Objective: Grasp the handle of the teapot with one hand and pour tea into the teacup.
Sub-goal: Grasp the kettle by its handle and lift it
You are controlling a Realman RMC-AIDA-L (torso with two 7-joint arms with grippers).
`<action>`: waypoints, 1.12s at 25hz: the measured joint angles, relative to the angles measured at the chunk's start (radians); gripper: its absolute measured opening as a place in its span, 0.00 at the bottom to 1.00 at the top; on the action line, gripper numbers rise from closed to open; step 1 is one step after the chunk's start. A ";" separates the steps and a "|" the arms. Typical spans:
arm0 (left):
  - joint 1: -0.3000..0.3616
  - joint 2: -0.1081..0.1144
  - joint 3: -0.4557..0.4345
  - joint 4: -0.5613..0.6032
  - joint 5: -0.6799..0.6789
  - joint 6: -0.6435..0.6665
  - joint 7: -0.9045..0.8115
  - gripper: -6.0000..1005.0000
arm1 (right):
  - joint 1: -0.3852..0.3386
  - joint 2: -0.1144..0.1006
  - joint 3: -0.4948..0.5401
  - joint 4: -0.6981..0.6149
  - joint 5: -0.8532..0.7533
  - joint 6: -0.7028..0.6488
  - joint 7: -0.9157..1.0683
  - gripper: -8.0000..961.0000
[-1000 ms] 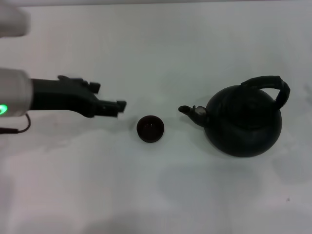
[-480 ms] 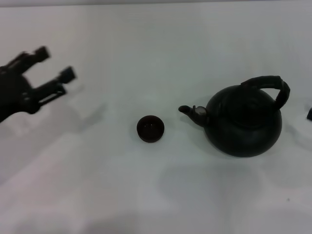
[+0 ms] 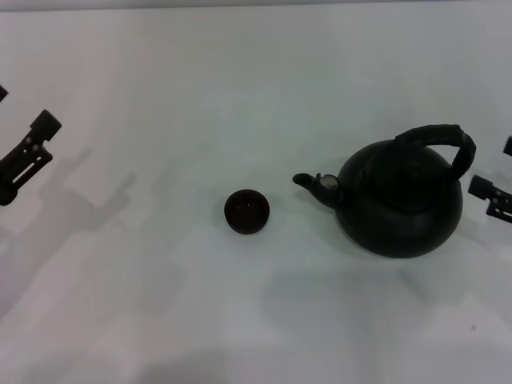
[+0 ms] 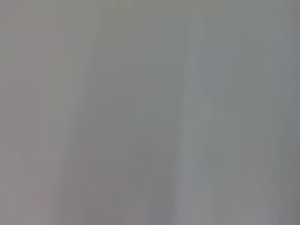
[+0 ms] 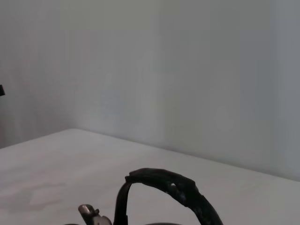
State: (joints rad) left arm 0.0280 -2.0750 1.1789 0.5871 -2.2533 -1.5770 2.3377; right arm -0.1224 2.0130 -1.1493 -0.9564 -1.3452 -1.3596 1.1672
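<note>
The matte black teapot (image 3: 400,206) stands on the white table at the right, its spout (image 3: 314,183) pointing left at the teacup (image 3: 246,211). The small dark cup sits mid-table; I cannot tell whether there is tea in its dark inside. The black arched handle (image 3: 438,137) rises over the pot and also shows in the right wrist view (image 5: 168,184), with the silvery spout tip (image 5: 87,210) beside it. My right gripper (image 3: 492,166) is open at the right edge, just beside the pot and apart from the handle. My left gripper (image 3: 24,109) is open at the far left edge, well away from the cup.
The white table (image 3: 240,96) bears only the pot and the cup, with soft shadows around both. A pale wall (image 5: 187,70) stands behind the table's far edge. The left wrist view shows only a blurred grey surface.
My left gripper has drawn back from beside the teacup to the far left edge. My right gripper has come into view at the right edge, next to the teapot. Pot and cup have not moved.
</note>
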 joint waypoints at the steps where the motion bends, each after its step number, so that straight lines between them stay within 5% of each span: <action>1: -0.001 0.000 -0.001 -0.009 -0.005 -0.009 0.011 0.86 | 0.015 0.001 0.002 0.018 0.000 0.003 -0.008 0.91; 10: -0.003 -0.001 -0.002 -0.031 -0.012 -0.017 0.024 0.86 | 0.127 0.001 0.004 0.164 0.000 0.038 -0.060 0.86; 15: -0.004 -0.001 -0.002 -0.034 -0.022 -0.012 0.024 0.86 | 0.134 0.004 0.006 0.172 0.002 0.053 -0.061 0.75; 28: -0.016 0.003 -0.012 -0.047 -0.026 0.002 0.025 0.86 | 0.124 0.003 0.021 0.187 0.042 0.046 -0.070 0.66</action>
State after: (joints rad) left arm 0.0121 -2.0722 1.1666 0.5398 -2.2795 -1.5755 2.3631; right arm 0.0014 2.0164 -1.1283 -0.7690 -1.3035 -1.3132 1.0969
